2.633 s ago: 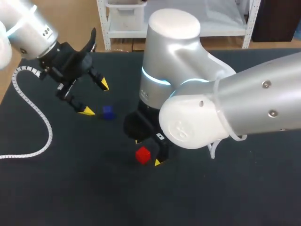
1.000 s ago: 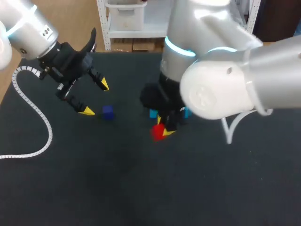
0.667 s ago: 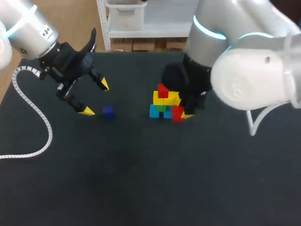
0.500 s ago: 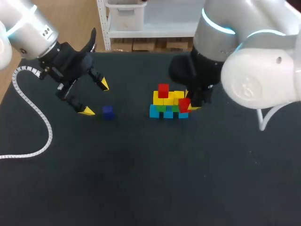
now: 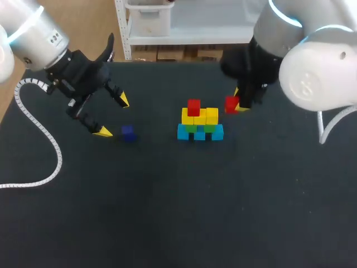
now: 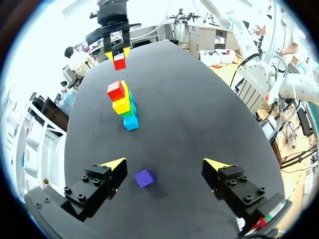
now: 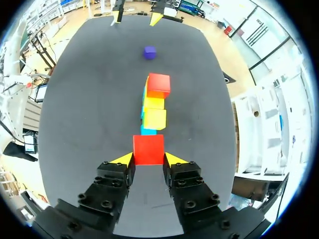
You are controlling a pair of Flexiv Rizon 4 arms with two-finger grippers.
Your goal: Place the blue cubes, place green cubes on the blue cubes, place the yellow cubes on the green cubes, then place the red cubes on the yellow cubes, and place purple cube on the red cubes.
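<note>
the right gripper (image 7: 148,159) is clamped on a red cube (image 7: 148,148), one finger against each side face. in the head view this cube is held just beside the upper right of the stack (image 5: 199,124), apart from it. the stack stands near the middle of the table (image 5: 167,212): blue cubes (image 5: 199,134) in the bottom row, green cubes (image 5: 193,128) on them, yellow cubes (image 5: 199,116) above, and a second red cube (image 5: 193,106) on top of the yellow row toward its left end. the left gripper (image 6: 165,163) is spread wide, well apart from the stack. the purple cube (image 6: 144,178) lies on the table between its fingers, nearer one finger and touching neither.
</note>
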